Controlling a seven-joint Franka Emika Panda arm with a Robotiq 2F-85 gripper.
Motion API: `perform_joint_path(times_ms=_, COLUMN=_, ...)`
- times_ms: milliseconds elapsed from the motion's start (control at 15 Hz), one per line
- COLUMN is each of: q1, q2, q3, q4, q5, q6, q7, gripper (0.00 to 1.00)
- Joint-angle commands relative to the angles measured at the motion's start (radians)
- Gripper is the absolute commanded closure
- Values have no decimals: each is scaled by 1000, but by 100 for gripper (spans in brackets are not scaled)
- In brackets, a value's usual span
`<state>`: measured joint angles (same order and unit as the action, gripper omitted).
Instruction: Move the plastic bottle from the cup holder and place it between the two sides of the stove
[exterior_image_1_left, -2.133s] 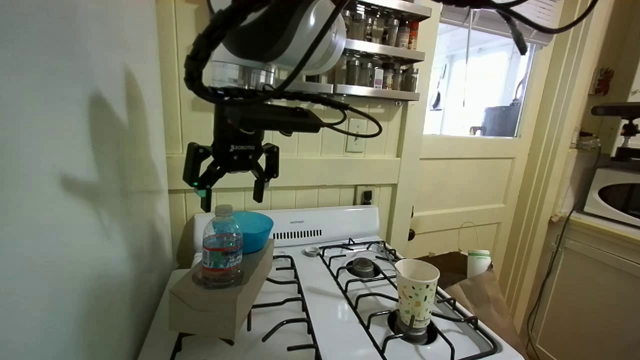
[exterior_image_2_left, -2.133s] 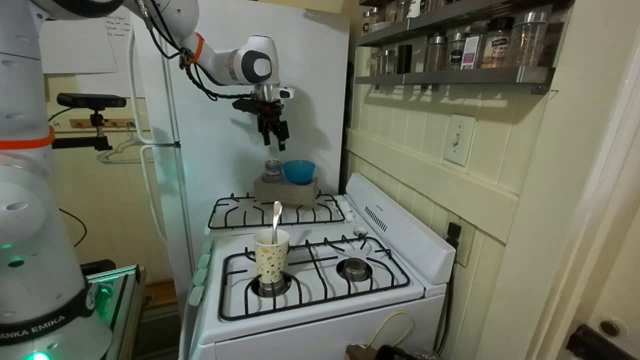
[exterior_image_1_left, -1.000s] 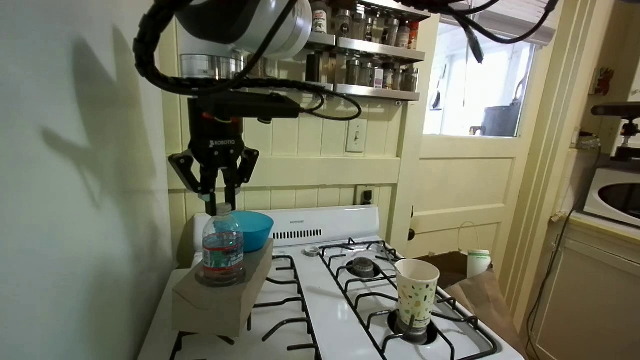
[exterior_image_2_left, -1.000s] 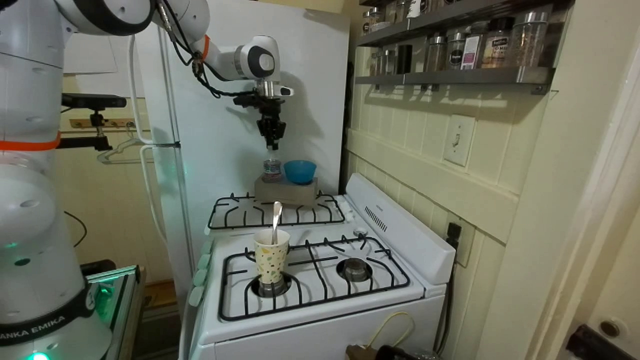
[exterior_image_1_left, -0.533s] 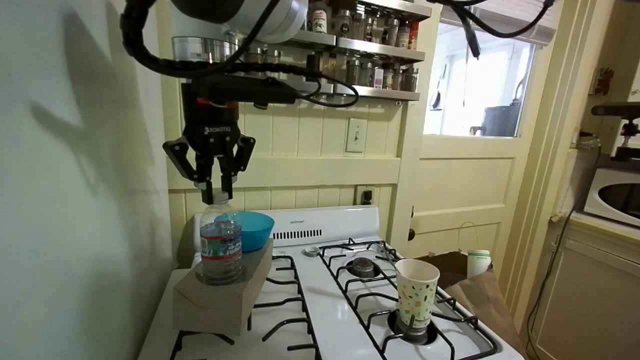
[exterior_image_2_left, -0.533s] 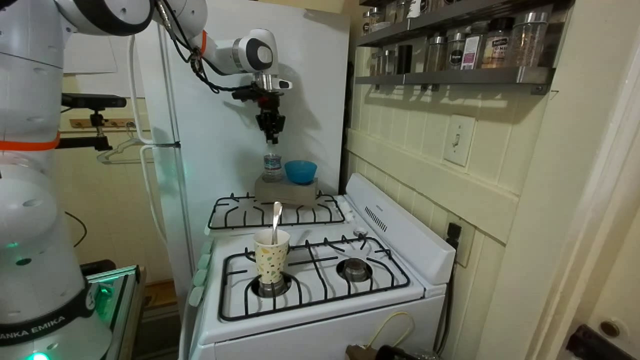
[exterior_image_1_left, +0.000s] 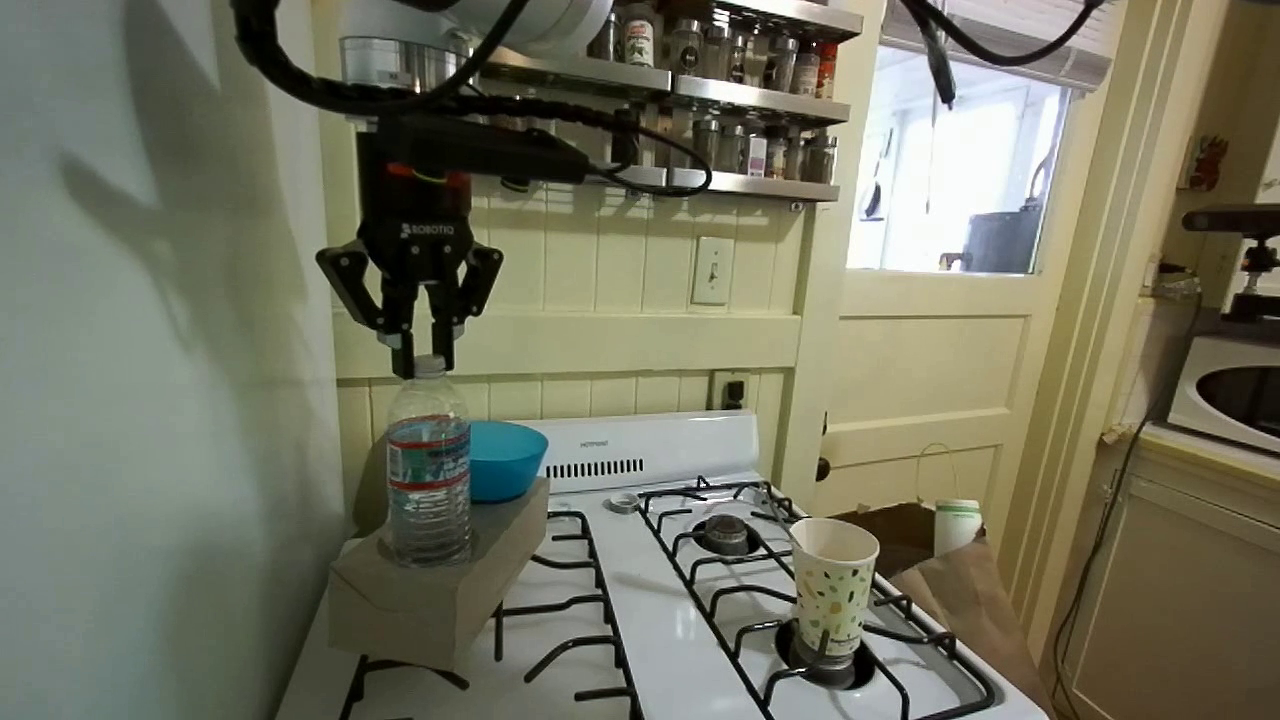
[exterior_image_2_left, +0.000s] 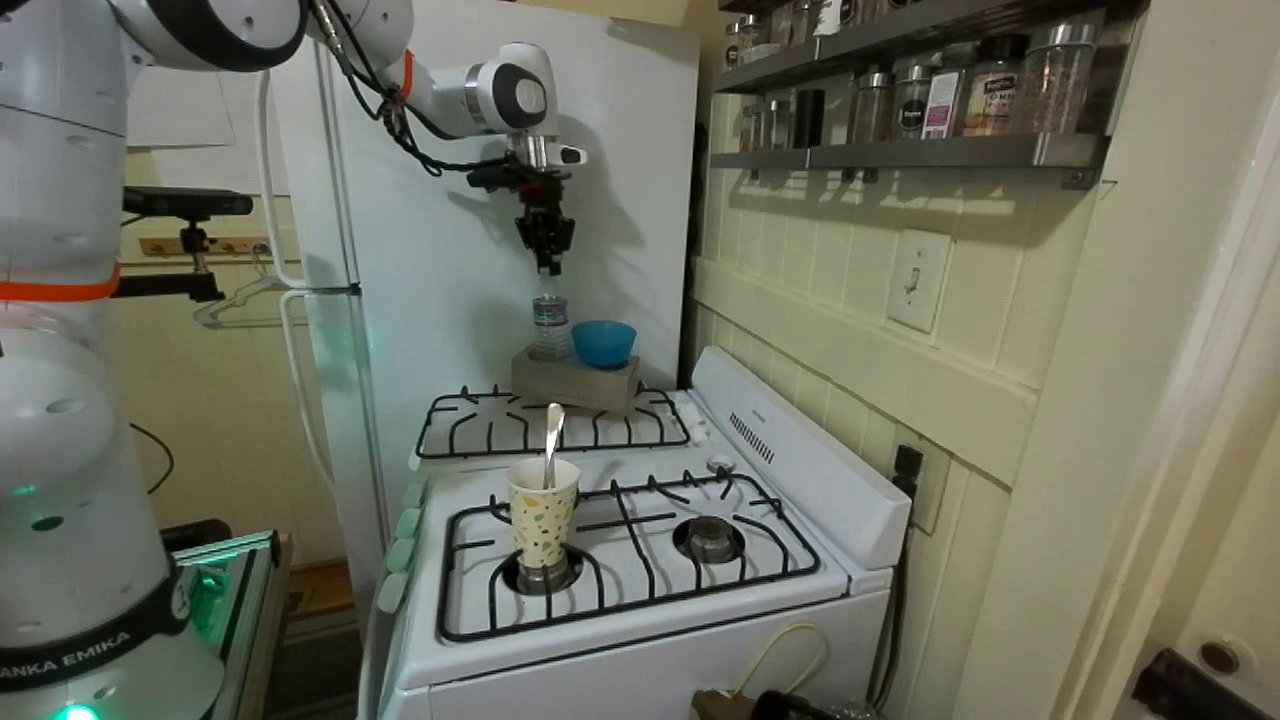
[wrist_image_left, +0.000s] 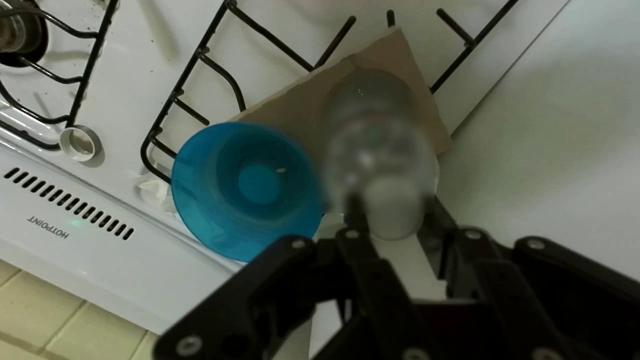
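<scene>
Two fingers (exterior_image_1_left: 402, 358) of the robot's black gripper (exterior_image_1_left: 423, 362) clench the pale cap (wrist_image_left: 392, 207) of the plastic bottle (exterior_image_1_left: 428, 470), held upright at left of frame in an exterior view. Its base shows over the cup holder (exterior_image_1_left: 390, 610) at lower left; whether the two touch cannot be told. The cup holder lies on the left part of the white stove (exterior_image_1_left: 640, 600), whose plain strip between the burner grates (exterior_image_2_left: 630, 604) runs through the lower middle, well apart from the bottle. Just beside the bottle, a blue bowl (exterior_image_2_left: 603, 343) sits on the cup holder, right of the bottle in both exterior views. A printed paper cup (exterior_image_2_left: 543, 515) with a metal utensil (exterior_image_2_left: 553, 440) in it stands over a burner (exterior_image_2_left: 545, 578), lower left of center in an exterior view; spice jars (exterior_image_2_left: 990, 95) line metal shelves (exterior_image_2_left: 960, 152) at upper right. In the wrist view, a small ring-shaped object (wrist_image_left: 80, 143) rests on the stove at far left.
</scene>
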<state>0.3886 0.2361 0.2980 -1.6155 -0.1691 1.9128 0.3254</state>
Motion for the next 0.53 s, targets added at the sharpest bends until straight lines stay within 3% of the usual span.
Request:
perform_joint_path(times_ms=0, q1=7, q2=7, q3=-7, q4=38, q5=7, q6=-10, q7=-29, gripper=92)
perform_joint_path(times_ms=467, q1=12, q2=7, q3=-4, q4=87, q5=0, q6=-36, q7=-64, gripper=92)
